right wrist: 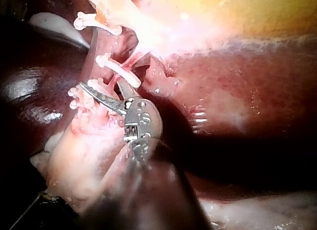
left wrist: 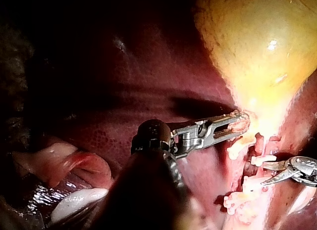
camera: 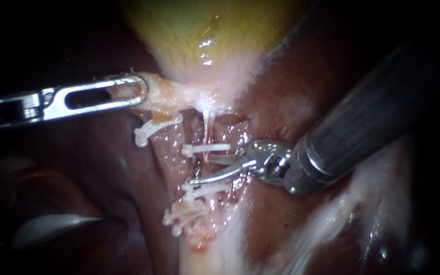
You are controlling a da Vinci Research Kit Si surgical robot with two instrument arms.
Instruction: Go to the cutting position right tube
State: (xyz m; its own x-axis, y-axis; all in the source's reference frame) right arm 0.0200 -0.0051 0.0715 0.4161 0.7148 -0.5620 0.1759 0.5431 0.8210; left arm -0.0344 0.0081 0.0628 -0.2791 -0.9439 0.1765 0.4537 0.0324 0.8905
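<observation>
Your right instrument (camera: 207,169) has its jaws apart, tips at the right tube (camera: 207,130). The tube runs lengthwise across them, between two clips (camera: 205,148). Your left instrument (camera: 128,91), off to the side, is clamped on the neck of the gallbladder (camera: 199,30).

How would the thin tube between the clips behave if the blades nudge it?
Probably floppy: the tube is a thin strand below the gallbladder. Likely slippery, since the tissue glistens. The clip across it may stiffen it locally.
</observation>
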